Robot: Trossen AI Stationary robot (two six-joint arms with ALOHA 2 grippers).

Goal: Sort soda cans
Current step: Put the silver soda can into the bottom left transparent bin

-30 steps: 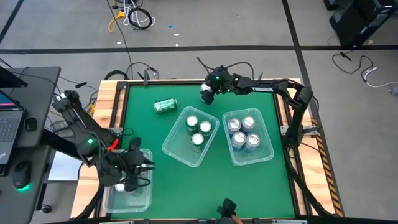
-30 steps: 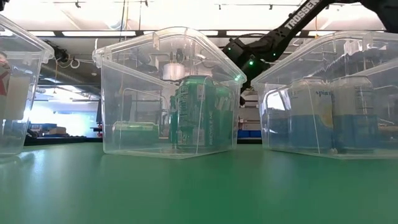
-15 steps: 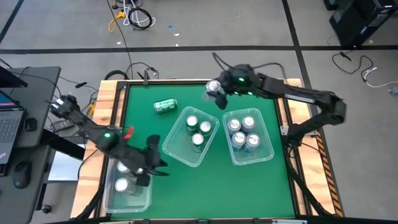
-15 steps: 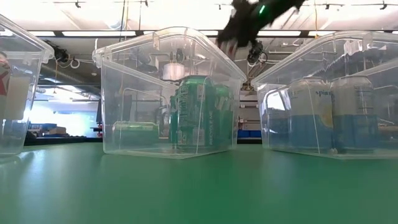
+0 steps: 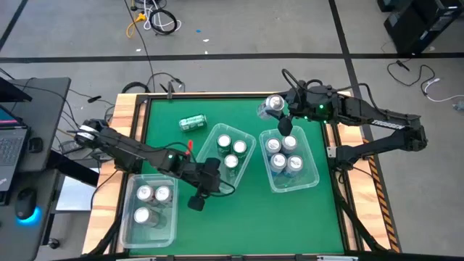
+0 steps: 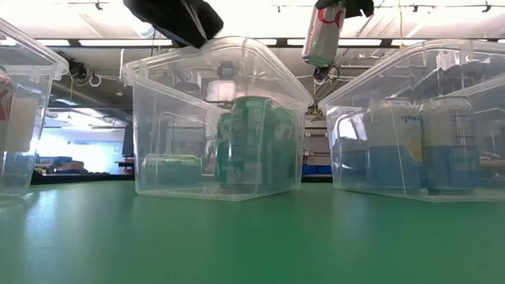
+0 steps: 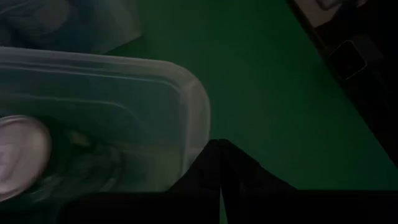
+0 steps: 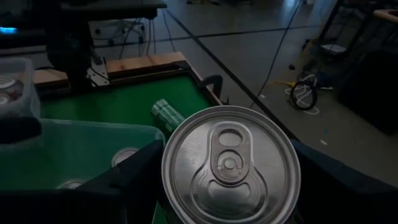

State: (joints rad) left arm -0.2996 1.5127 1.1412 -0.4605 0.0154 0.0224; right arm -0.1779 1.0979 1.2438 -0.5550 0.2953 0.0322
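Holding 1 can (image 5: 275,105), right hand (image 5: 281,114).

- The right gripper (image 5: 279,109) held a silver-topped soda can (image 5: 274,104) above the far end of the right clear plastic rectangular bin (image 5: 313,171), which had four cans with blue bodies.
- The left gripper (image 5: 197,202) was shut over the green table (image 5: 250,217), beside the middle clear bin (image 5: 205,174).
- A green can (image 5: 193,123) lay on its side.
- The left clear bin (image 5: 171,230) had three cans.
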